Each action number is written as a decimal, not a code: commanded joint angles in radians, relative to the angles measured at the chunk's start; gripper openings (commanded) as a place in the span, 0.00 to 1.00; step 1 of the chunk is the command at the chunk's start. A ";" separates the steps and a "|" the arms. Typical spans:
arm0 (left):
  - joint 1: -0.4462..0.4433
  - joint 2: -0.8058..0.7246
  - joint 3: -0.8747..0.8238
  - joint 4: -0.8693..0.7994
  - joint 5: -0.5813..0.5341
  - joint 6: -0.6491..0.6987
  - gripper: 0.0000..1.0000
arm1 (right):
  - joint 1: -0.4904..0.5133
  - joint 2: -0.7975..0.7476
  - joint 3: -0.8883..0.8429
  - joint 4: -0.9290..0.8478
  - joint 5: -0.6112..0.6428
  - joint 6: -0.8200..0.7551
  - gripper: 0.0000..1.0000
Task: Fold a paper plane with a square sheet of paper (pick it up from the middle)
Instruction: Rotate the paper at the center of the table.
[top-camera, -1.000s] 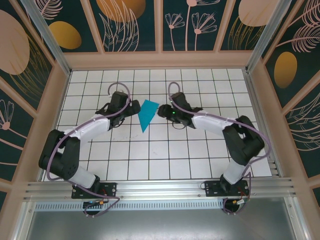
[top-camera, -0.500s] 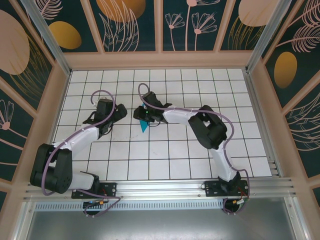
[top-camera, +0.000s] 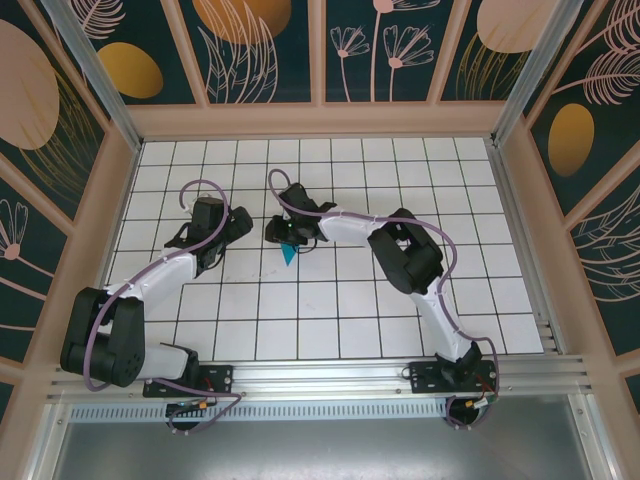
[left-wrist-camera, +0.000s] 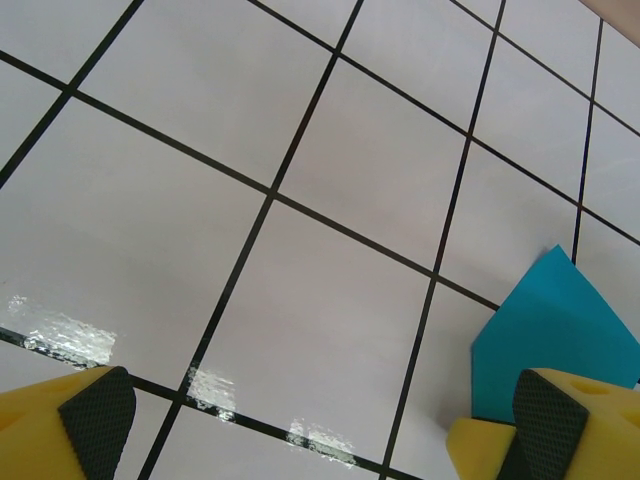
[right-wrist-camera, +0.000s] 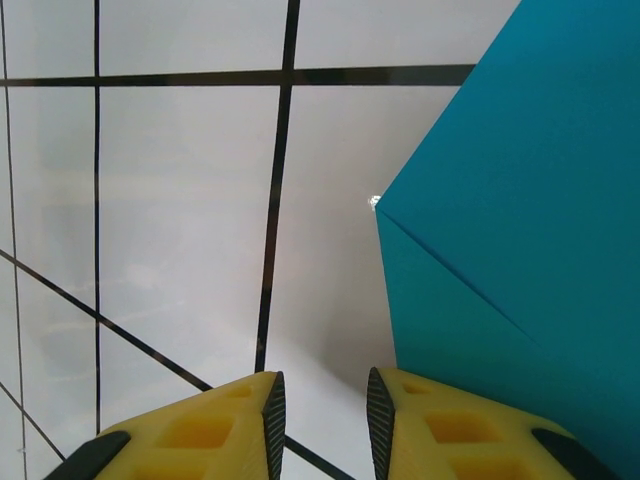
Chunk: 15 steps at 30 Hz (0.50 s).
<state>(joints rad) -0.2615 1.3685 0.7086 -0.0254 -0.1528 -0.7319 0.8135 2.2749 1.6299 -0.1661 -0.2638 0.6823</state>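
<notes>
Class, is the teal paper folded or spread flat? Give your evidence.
Folded. The teal paper shows a diagonal crease with one layer lying over another, and its outline is pointed, not square.

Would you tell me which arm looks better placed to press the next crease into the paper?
Right, probably: the right gripper hangs over the folded paper, jaws narrow. The left gripper stands wide open beside it, over bare tiles.

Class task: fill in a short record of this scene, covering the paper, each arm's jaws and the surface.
teal paper: folded, one crease showing, on the white gridded floor
left gripper: jaws wide open, empty, near the paper's corner
right gripper: jaws nearly together, bare tile between them, at the paper's edge
</notes>
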 joint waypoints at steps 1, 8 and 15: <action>0.006 0.008 0.004 0.021 0.021 -0.014 0.98 | -0.020 0.010 -0.023 -0.122 0.002 -0.087 0.31; 0.008 0.021 0.009 0.026 0.067 -0.001 0.98 | -0.110 -0.168 -0.304 -0.130 -0.099 -0.399 0.30; 0.008 0.035 0.002 0.084 0.169 0.011 0.99 | -0.168 -0.376 -0.391 -0.098 -0.064 -0.399 0.31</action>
<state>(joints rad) -0.2607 1.3926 0.7086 0.0044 -0.0502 -0.7307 0.6441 1.9884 1.2545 -0.2386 -0.3584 0.2928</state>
